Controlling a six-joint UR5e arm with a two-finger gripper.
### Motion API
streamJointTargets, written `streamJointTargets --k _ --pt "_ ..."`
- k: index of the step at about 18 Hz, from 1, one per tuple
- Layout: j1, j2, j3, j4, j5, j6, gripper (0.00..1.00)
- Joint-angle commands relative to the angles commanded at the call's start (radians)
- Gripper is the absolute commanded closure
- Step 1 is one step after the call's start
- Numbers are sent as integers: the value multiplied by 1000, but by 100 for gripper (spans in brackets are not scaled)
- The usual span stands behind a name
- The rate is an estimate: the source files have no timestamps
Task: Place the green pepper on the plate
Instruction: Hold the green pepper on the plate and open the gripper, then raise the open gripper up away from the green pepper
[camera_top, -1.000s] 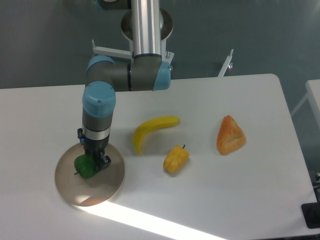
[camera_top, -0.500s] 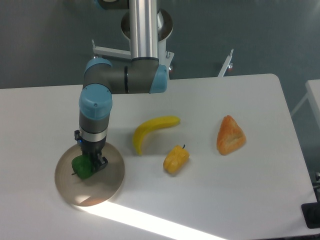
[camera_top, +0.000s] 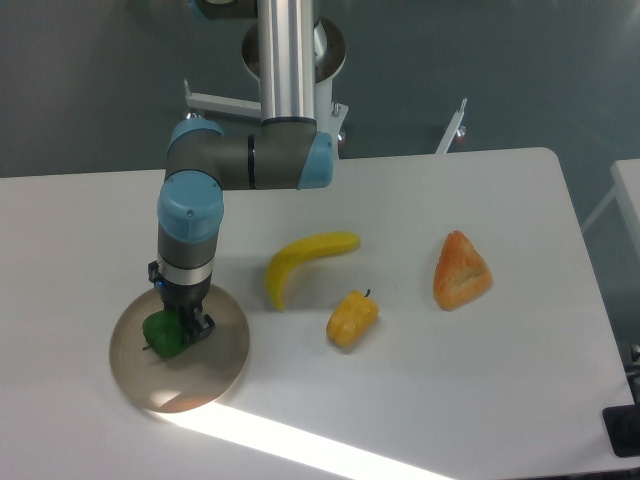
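Note:
The green pepper (camera_top: 163, 335) is small, glossy and dark green, over the left half of the plate (camera_top: 200, 375), a flat round tan-brown disc at the table's front left. My gripper (camera_top: 180, 325) points straight down over the plate and is shut on the pepper, its fingers on the pepper's right side. I cannot tell whether the pepper touches the plate or hangs just above it.
A yellow banana (camera_top: 300, 262) lies right of the plate. A yellow-orange pepper (camera_top: 352, 318) lies below it. An orange wedge-shaped fruit (camera_top: 460, 271) sits further right. The table's front edge runs close below the plate.
The gripper with the green pepper has moved a little to the left over the plate, then held still over the last half second.

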Motion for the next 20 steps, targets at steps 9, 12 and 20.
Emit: streamJointTargets --k 9,12,20 --pt "0 3 0 -2 -2 -3 15" --pt "0 5 0 -2 -2 -3 1" --pt "6 29 12 -2 2 -6 0"
